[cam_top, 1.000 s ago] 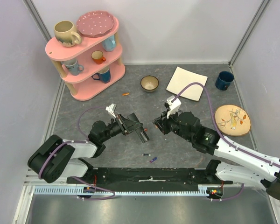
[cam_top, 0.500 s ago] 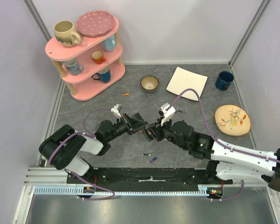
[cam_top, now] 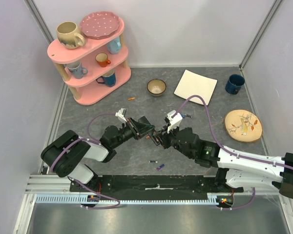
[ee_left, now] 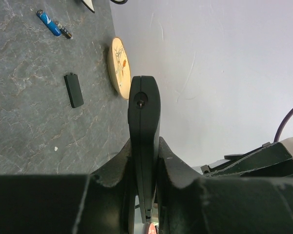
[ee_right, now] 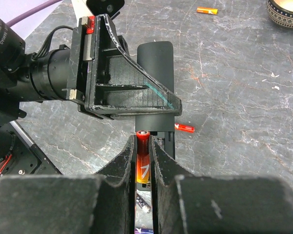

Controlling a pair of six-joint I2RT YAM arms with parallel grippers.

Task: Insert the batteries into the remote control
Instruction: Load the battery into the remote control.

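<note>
My left gripper [cam_top: 146, 130] is shut on the black remote control [ee_left: 144, 109], seen edge-on in the left wrist view [ee_left: 144, 146]. In the right wrist view the remote [ee_right: 155, 63] points toward me with its battery bay open at the near end. My right gripper [ee_right: 142, 146] is shut on an orange-red battery [ee_right: 142, 163], whose tip sits at the open bay. In the top view the right gripper [cam_top: 158, 138] meets the left one mid-table. Loose batteries lie on the table: a red one [ee_right: 184, 128], an orange one [cam_top: 131, 98], and a dark and a purple one [cam_top: 159, 167].
A small black cover [ee_left: 73, 89] and a blue battery [ee_left: 49, 23] lie on the table. A small bowl [cam_top: 156, 87], a white square plate [cam_top: 195, 87], a blue mug [cam_top: 234, 83] and a patterned plate [cam_top: 242, 125] stand behind. A pink shelf [cam_top: 90, 58] with cups is at far left.
The two grippers have closed in on each other. My right gripper moved left with the battery up to the remote's end, and my left gripper moved the remote toward it.
</note>
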